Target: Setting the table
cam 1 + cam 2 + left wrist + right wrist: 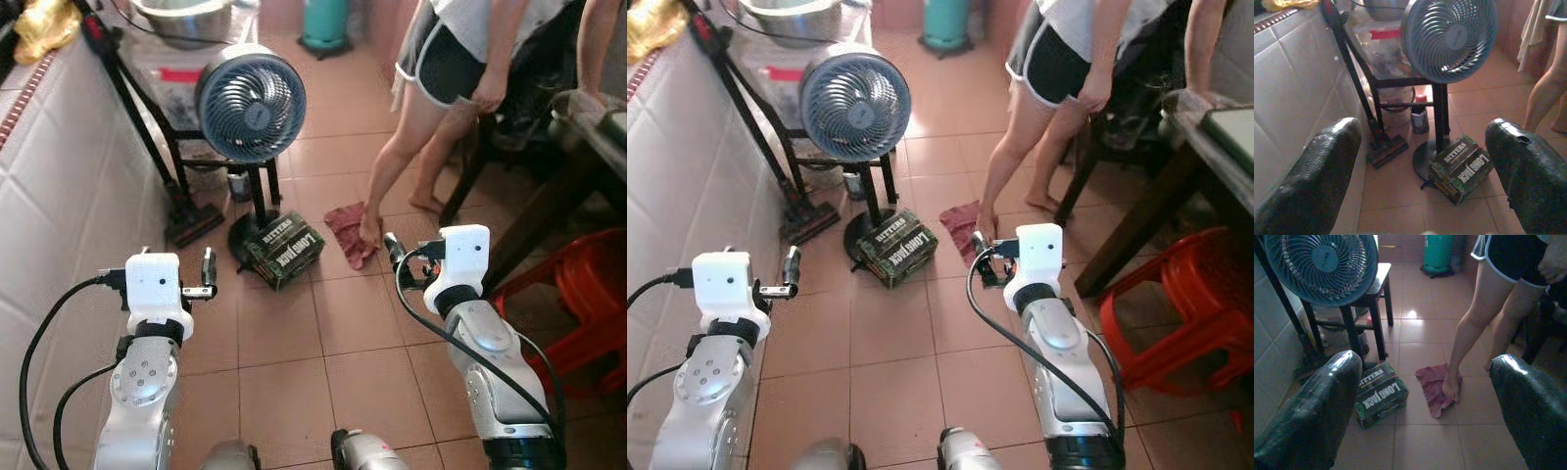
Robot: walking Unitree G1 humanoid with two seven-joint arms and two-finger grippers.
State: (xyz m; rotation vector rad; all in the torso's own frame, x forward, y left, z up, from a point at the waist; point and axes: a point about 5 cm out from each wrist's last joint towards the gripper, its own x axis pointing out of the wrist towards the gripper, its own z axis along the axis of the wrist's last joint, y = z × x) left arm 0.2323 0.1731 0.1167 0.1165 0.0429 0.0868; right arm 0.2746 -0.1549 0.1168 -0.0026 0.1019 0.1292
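Your left gripper [1422, 161] and right gripper [1425, 396] both hover spread wide, empty, above the tiled floor [284, 333]. At twelve o'clock lies a dark carton [284, 250]; its contents are hidden. A person's foot [1451, 387] presses a red rag [348, 233] at one o'clock.

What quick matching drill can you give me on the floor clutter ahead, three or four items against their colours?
Things:
1. fan
2. cloth on the floor
3. stool
4. gas cylinder

Colours:
A. teal green
B. bright red
C. grey-blue
D. dull dark red

Pairs: 1-C, 2-D, 3-B, 4-A.

A person has one foot on the cloth. The left gripper and right gripper are both open, holding nothing.
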